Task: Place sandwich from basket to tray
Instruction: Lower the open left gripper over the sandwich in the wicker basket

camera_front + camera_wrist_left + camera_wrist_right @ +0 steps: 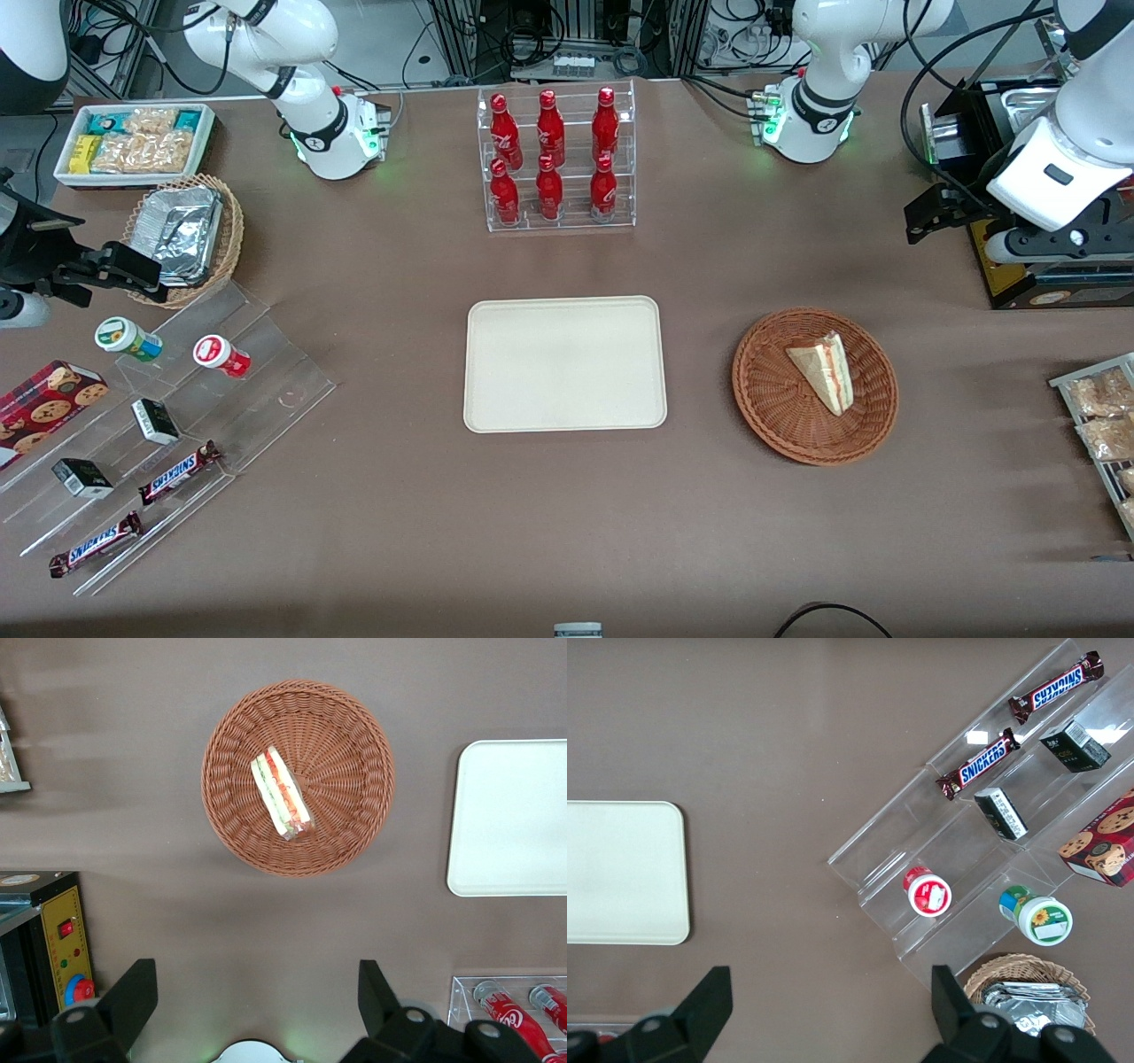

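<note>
tray (509, 819): cut by frame edge | pincer (257, 1005): fingers' bases cut off | bottles (514, 1010): partly cropped

A robotics lab staged as a small snack shop is shown. White robot arm bases (335, 133) are bolted onto a brown counter (567, 532), and bundled cables and metal framing (567, 35) are seen at its far edge. Shop goods are laid out on it: 6 red bottles (554, 155) in a clear tiered rack, Snickers bars (177, 472) and small cartons on clear acrylic steps (257, 372), a bin of snack packets (137, 140), and a yellow-panelled appliance (66, 948) at the working arm's end. The claw (252, 1001) is held high above the counter.
</note>
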